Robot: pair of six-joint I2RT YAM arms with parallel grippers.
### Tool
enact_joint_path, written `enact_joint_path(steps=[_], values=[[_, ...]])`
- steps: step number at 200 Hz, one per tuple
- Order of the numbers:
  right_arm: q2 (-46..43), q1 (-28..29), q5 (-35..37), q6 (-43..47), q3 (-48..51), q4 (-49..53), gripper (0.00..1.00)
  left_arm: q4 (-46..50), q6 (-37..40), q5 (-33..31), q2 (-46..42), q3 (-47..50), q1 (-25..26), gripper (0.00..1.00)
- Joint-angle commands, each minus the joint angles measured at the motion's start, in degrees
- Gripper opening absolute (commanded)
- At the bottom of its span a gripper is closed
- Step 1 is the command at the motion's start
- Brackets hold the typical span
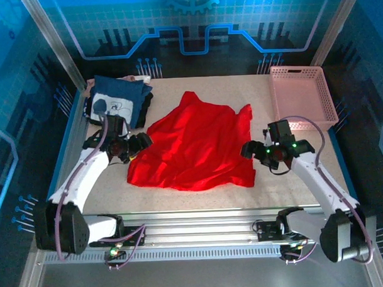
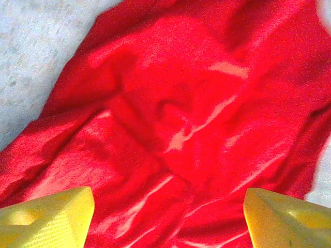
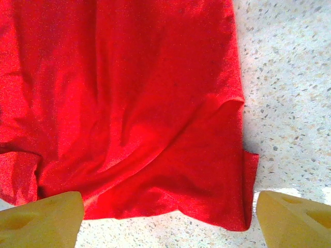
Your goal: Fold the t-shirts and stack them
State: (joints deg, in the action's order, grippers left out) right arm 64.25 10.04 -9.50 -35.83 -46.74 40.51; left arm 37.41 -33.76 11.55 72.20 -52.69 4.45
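Note:
The red t-shirt (image 1: 195, 146) lies spread and rumpled in the middle of the table, plain side up; no print shows. The navy t-shirt (image 1: 117, 99) lies folded at the back left, its white-grey print facing up. My left gripper (image 1: 140, 143) hovers open at the red shirt's left edge; red cloth (image 2: 176, 113) lies under its yellow fingers (image 2: 49, 217). At the shirt's right edge my right gripper (image 1: 249, 149) is open, its fingers (image 3: 41, 219) spread above the hem (image 3: 207, 206), with nothing between them.
A pink lattice basket (image 1: 301, 95) stands at the back right. Bare speckled tabletop (image 1: 193, 197) runs along the front, between the shirt and the rail holding the arm bases.

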Motion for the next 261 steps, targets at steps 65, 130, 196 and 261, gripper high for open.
enact_joint_path(steps=[65, 130, 196, 261], values=[[2.76, -0.49, -3.86, 3.56, -0.10, 0.31, 0.86, 1.59, -0.10, -3.82, 7.28, 1.24, -1.99, 0.59], [1.02, -1.12, -3.64, 4.38, 1.45, 0.82, 0.87, -0.73, 7.28, -5.72, 16.43, -3.77, -1.99, 0.39], [-0.27, -1.46, -4.13, 4.17, 2.13, 0.62, 0.87, -2.67, 10.77, -6.21, 20.77, -4.81, -1.90, 0.35], [0.52, -1.58, -4.35, 3.58, 2.14, -0.17, 0.86, -3.57, 12.76, -2.93, 21.84, -4.46, -0.32, 0.26]])
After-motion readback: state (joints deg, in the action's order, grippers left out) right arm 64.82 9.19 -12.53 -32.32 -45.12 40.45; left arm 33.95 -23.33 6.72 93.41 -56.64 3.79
